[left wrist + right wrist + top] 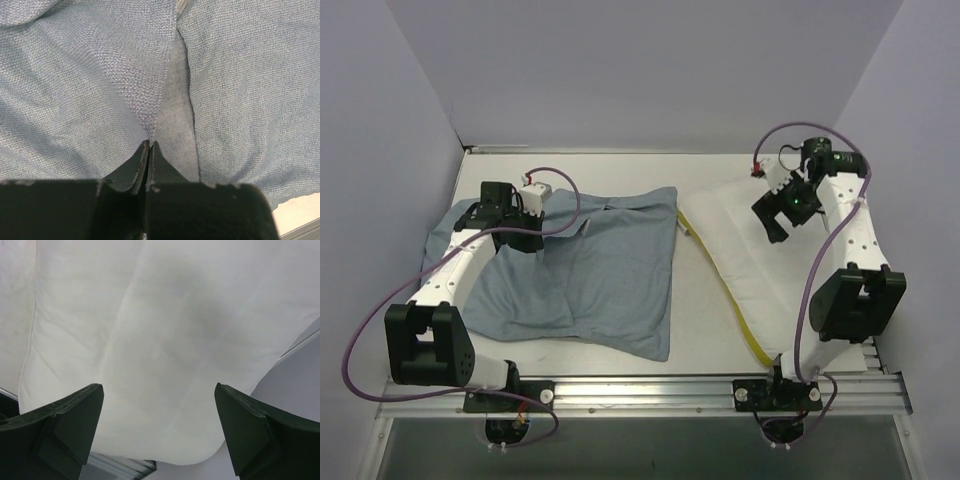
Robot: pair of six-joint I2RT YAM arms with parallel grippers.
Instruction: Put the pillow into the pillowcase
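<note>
While the left claw [518,238] is held above the upper part of the pillowcase [590,280], its two fingers [132,167] stand closed against each other. The wrist view shows a ridge of pale grey-blue cloth running up to their tips, so the claw looks pinched on a fold of the fabric. The pillowcase lies spread and rumpled on the surface [700,325], filling the left half of the top view with its grey-blue face up and its lower right corner pointing toward 5 o'clock. A strip of the pale surface shows at the 4 o'clock corner of the left wrist view, just past the edge of the cloth.

The pillow [740,250] lies at 3 o'clock from the pillowcase. It is white, with its long side running from 11 o'clock to 5 o'clock, and its yellow band [745,325] runs along the edge that faces the pillowcase. The upper corners of the two are just beside each other, and lower down a wedge of bare surface parts them.

The right claw [775,222] hangs over the upper, 1 o'clock part of the pillow with its jaws spread wide and nothing between them. In its own wrist view, smooth white fabric with a soft shadow at the middle shows between the two dark fingers. Whether the tips touch the pillow I cannot tell
</note>
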